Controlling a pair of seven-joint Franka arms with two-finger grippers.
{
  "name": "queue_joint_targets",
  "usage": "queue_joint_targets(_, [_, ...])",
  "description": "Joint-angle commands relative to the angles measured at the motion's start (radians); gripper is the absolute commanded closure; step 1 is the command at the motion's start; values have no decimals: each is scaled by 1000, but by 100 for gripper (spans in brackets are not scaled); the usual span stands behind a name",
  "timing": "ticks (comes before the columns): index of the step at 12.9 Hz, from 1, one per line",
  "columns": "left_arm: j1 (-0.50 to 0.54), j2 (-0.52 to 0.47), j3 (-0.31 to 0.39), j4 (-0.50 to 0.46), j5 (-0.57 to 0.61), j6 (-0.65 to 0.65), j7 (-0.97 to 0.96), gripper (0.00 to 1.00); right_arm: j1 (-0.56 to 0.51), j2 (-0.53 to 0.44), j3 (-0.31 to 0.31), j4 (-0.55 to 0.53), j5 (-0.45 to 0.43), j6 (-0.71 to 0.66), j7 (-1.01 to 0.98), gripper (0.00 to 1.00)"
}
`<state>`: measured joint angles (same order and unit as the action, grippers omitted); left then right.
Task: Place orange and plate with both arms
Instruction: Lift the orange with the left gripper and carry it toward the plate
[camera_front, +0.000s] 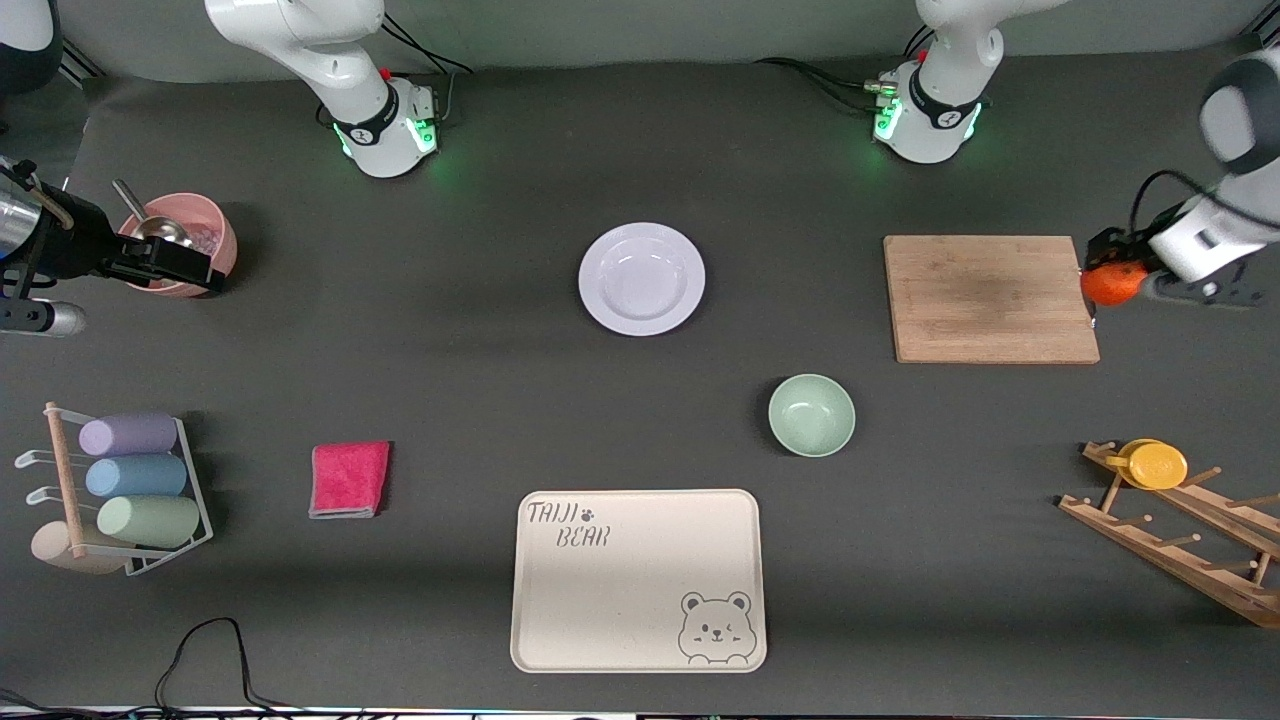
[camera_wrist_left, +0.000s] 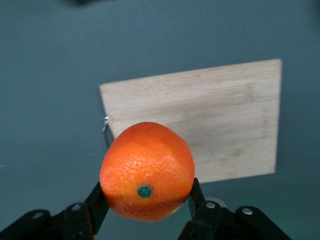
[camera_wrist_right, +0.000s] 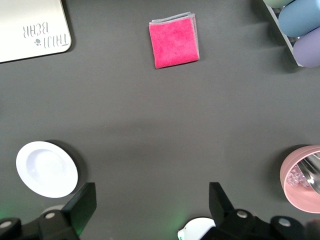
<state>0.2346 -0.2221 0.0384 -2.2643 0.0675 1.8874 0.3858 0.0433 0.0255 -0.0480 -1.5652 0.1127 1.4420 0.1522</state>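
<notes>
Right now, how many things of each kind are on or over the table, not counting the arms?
Plate: 1
Bowls, green and pink: 2
Orange: 1
Cutting board: 1
Tray: 1
Cloth: 1
Racks, cup rack and wooden rack: 2
Cups: 5
Ladle: 1
Total of these: 15

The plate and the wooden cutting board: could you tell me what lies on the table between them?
Nothing: in the front view, only bare dark table separates the plate from the cutting board.
</notes>
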Motion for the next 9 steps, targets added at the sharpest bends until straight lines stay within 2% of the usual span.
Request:
queue_joint_targets(1, [3, -51, 1, 180, 12, -204, 16, 84, 0, 11, -10, 34, 35, -29, 30, 0])
queue_joint_targets(3, [3, -48, 2, 309, 14, -307, 18, 84, -2, 11, -12, 37, 35, -29, 24, 0])
queue_joint_targets(5, [-6, -36, -2, 359, 17, -314, 12, 84, -3, 13, -27, 34, 50, -29, 21, 0])
queue_joint_targets(6, [-14, -13, -17, 393, 15, -315, -2, 84, -3, 13, -45, 34, 91, -29, 21, 0])
queue_joint_targets(9, [-21, 81, -153, 544, 0, -382, -115, 84, -2, 16, -98, 19, 231, -57, 18, 0])
